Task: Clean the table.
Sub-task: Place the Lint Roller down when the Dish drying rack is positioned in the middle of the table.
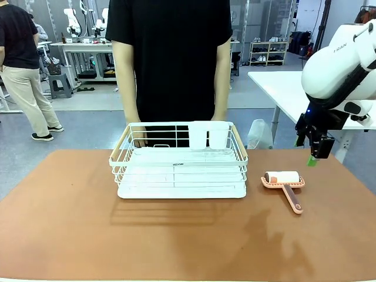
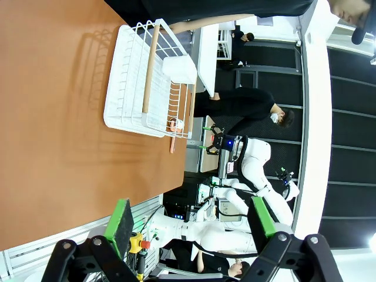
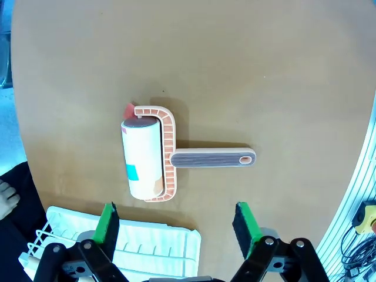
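Note:
The reddish-brown table (image 1: 88, 229) bears a lint roller (image 1: 283, 179) at its right, with a white paper roll, a peach frame and a handle pointing toward my side. My right gripper (image 1: 314, 155) hangs above the table's right edge, just right of the roller and apart from it. In the right wrist view the roller (image 3: 147, 155) lies flat on the table (image 3: 247, 70) straight ahead of the open gripper (image 3: 176, 226), whose green pads hold nothing. The left gripper (image 2: 191, 223) is open and empty, high off the table (image 2: 53, 117), far from the roller (image 2: 174, 126).
A white wire dish rack (image 1: 179, 161) with wooden handles stands on a white tray mid-table; it also shows as the rack (image 2: 150, 82) and the rack (image 3: 117, 247). A person (image 1: 170, 59) stands at the far side, hands at its far rim. A white table (image 1: 282, 88) is back right.

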### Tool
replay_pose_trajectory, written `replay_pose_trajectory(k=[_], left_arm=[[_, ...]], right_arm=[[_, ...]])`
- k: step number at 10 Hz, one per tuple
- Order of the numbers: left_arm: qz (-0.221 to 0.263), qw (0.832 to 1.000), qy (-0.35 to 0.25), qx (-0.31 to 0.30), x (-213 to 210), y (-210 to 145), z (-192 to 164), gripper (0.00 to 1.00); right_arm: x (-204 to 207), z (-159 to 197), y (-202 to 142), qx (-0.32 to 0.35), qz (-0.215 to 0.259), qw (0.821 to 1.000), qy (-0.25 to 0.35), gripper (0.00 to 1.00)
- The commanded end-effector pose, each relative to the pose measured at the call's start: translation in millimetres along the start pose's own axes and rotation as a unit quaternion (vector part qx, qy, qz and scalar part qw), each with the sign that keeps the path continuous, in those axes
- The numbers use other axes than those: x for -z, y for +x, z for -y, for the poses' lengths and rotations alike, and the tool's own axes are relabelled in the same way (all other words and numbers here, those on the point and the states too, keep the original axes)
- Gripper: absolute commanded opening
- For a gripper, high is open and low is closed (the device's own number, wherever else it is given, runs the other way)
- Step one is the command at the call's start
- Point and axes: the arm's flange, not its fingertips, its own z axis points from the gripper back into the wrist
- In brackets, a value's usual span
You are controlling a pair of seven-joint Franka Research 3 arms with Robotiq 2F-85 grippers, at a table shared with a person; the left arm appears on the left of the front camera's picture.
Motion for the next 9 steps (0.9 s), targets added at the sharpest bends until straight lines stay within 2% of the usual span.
replay_pose_trajectory(k=[1,9], left_arm=[[0.0,1.0,-0.003,0.004,-2.6,-1.9,2.1,1.0],[0.0,1.0,-0.003,0.004,-2.6,-1.9,2.1,1.0]], right_arm=[[0.9,1.5,-4.6,-0.006,0.0,1.0,-0.001,1.0],[0.9,1.5,-4.6,-0.006,0.0,1.0,-0.001,1.0]])
